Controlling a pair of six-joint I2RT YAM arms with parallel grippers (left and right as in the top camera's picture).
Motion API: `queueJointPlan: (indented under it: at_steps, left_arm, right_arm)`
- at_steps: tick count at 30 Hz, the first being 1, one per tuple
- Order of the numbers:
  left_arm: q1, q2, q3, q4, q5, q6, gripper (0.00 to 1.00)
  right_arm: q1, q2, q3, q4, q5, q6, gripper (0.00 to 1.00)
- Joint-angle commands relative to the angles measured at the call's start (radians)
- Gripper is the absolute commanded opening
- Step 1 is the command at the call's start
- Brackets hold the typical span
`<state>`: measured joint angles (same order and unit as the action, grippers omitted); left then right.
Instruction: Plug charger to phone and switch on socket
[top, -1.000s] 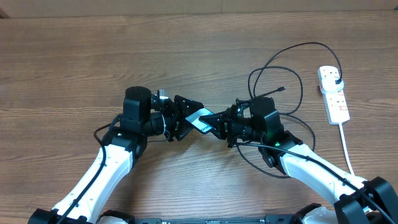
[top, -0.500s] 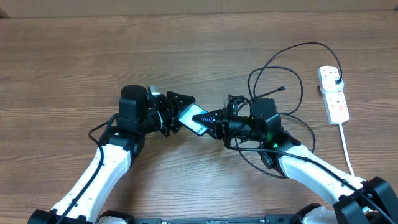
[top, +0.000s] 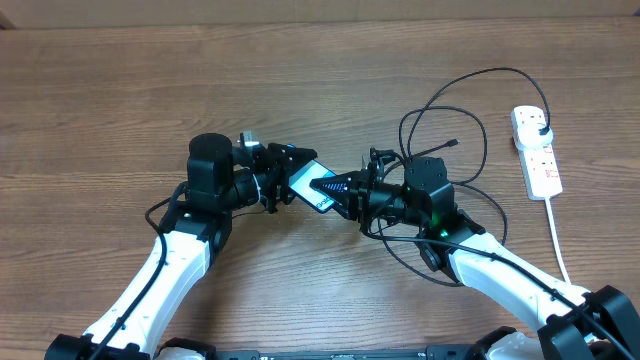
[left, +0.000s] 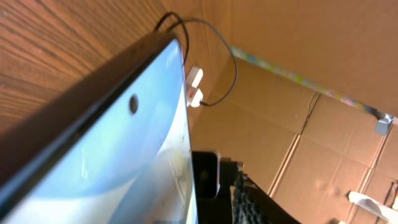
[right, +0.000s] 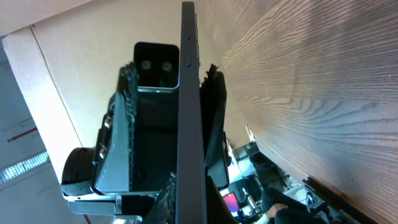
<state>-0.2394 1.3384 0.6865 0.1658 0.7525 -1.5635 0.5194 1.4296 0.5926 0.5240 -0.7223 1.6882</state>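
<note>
One phone, one charger, one socket, one left hand, one right hand, one table.

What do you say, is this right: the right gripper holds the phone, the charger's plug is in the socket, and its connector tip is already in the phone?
Not quite. The overhead view shows the connector tip lying free, well apart from the phone. The rest stands: the right gripper holds the phone, and the charger is plugged into the socket.

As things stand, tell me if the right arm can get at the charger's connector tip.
Probably not: its jaws are shut on the phone. The connector tip lies uncovered on the table near that arm, likely reachable once they let go.
</note>
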Motion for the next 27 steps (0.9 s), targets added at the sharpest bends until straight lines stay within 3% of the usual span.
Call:
queueJointPlan:
  at_steps: [1, 17, 19, 24, 27]
  left_arm:
    - [0.004, -0.003, 0.013, 0.030, 0.082, -0.030, 0.37]
    - [0.004, -0.003, 0.013, 0.029, 0.165, -0.068, 0.11]
    - [0.005, -0.003, 0.013, 0.029, 0.165, -0.068, 0.04]
    - [0.005, -0.003, 0.013, 0.025, 0.161, -0.067, 0.04]
    - [0.005, -0.003, 0.013, 0.019, 0.127, -0.008, 0.04]
  right_arm:
    - [0.011, -0.006, 0.002, -0.009, -0.020, 0.014, 0.04]
    - [0.011, -0.006, 0.002, -0.012, 0.015, 0.014, 0.04]
    - [0.011, -0.006, 0.002, -0.041, 0.015, 0.014, 0.11]
    - [0.011, -0.006, 0.002, -0.158, 0.033, 0.013, 0.32]
    - [0.011, -0.006, 0.002, -0.223, 0.051, 0.013, 0.40]
